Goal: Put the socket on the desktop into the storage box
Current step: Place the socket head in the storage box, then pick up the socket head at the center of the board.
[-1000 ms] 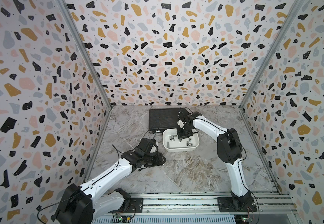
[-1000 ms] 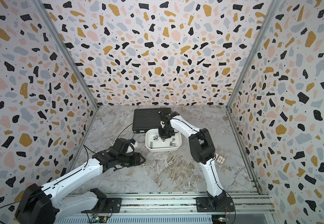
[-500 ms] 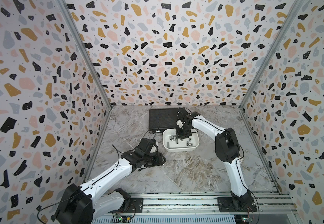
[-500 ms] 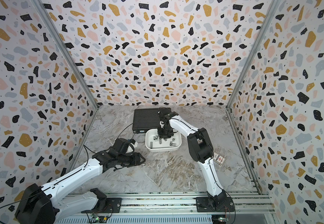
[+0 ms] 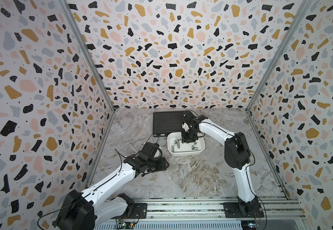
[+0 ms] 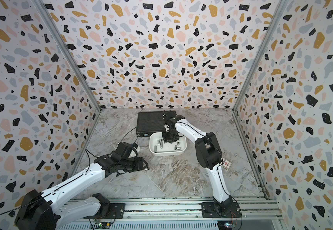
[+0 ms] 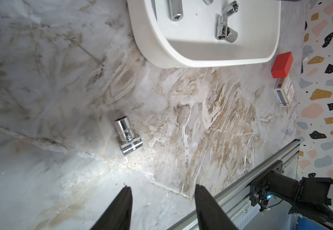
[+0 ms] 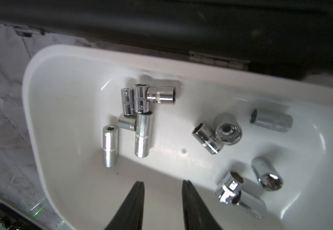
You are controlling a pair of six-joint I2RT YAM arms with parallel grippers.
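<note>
Terrazzo-speckled walls (image 5: 171,49) on three sides; metal corner posts (image 5: 89,59).

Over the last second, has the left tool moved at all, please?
Yes, slightly. In both top views the left tool is a little farther from the storage box than a second ago.
</note>
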